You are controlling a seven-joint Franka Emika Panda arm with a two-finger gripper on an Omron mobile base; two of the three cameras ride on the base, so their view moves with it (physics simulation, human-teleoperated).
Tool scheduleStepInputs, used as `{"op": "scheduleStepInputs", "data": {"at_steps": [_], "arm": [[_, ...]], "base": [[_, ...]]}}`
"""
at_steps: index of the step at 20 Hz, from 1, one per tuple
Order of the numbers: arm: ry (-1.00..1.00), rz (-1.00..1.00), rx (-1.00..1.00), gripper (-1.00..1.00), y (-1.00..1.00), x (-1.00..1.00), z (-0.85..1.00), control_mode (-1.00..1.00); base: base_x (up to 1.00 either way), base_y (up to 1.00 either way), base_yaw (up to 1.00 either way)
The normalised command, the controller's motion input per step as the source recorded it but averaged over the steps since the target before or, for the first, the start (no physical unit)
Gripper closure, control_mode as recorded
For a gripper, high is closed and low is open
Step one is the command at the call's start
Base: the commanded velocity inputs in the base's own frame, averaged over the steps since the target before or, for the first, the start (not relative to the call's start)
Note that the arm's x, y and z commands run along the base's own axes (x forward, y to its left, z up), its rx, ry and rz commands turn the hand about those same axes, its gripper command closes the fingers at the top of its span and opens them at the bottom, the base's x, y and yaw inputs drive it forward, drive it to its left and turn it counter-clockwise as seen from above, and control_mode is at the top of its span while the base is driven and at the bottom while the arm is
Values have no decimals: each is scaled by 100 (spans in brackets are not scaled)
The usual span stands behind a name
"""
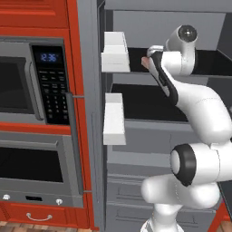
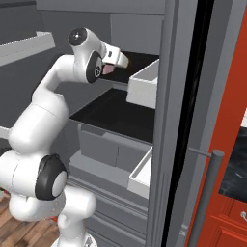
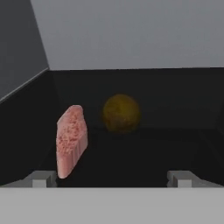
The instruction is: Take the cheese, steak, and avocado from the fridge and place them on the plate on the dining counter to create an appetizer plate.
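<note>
We're reaching into the open fridge [image 1: 136, 108] now, hand up at the upper black shelf [image 3: 175, 144]. Through the hand view we've got the steak [image 3: 71, 140], a pink marbled slab lying flat at the left, and behind it toward the middle a dim yellowish-brown round thing [image 3: 121, 113], which could be the avocado or the cheese; we can't say which in this light.

The steak is nearer, so we'd judge it the piece to grasp next. To do this well, we want to shift the hand left until the slab sits squarely between the two fingers, then ease forward so the pads meet its long sides, not its broad flat top. It lies flat, so a glancing touch could push it aside; a slow, centred approach is the safe call.

The gripper [image 3: 113, 178] is spread as wide as it goes, both fingertips [image 3: 40, 178] showing at the bottom, and it holds nothing. The left tip sits just beside the steak's lower end; whether they touch, we can't tell.
</note>
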Motion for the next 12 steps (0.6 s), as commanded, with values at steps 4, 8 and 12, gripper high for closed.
{"op": "scheduleStepInputs", "data": {"at_steps": [4, 8, 12], "arm": [[0, 0, -1, -100, -19, 76, 0, -100], [0, 0, 0, -100, -27, 71, -1, -100], [1, 0, 0, -100, -26, 66, -8, -100]], "base": [[0, 0, 0], [0, 0, 0], [0, 0, 0]]}}
